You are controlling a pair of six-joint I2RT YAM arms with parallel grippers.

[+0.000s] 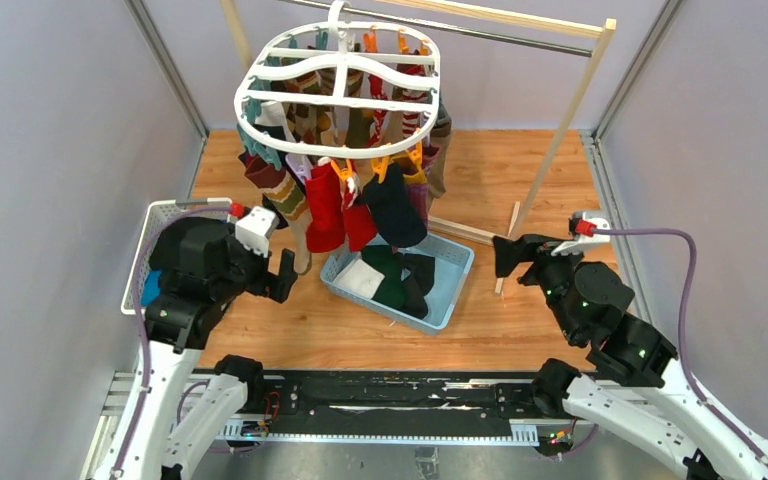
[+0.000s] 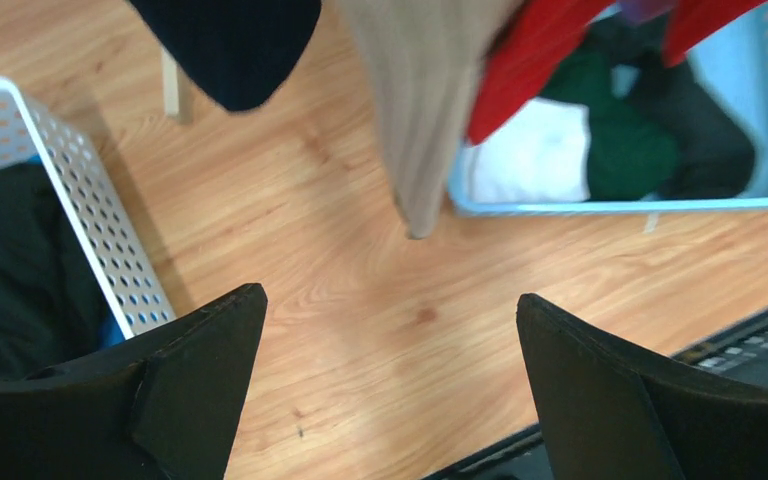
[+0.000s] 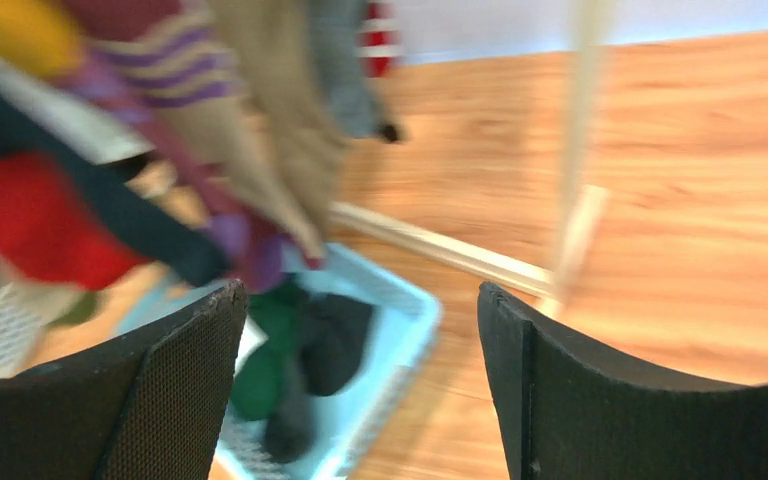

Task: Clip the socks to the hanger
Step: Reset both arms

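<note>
The white oval hanger (image 1: 360, 155) hangs at the back centre, with several socks clipped under it, among them a red one (image 1: 325, 210), a black one (image 1: 395, 210) and a striped one (image 1: 285, 195). More socks, dark green and black (image 1: 400, 275) and white (image 1: 360, 278), lie in the light blue basket (image 1: 455, 270) below. My left gripper (image 1: 285, 275) is open and empty, left of the basket; its wrist view (image 2: 390, 340) shows a beige sock (image 2: 430, 110) dangling ahead. My right gripper (image 1: 505, 255) is open and empty to the basket's right (image 3: 360, 340); that view is blurred.
A white perforated basket (image 1: 145, 250) holding dark and blue cloth (image 2: 10, 270) sits at the left behind my left arm. The wooden-posted rail (image 1: 570, 110) stands at the back right, its foot bar (image 1: 465, 232) lying on the table beside the blue basket. Grey walls close both sides.
</note>
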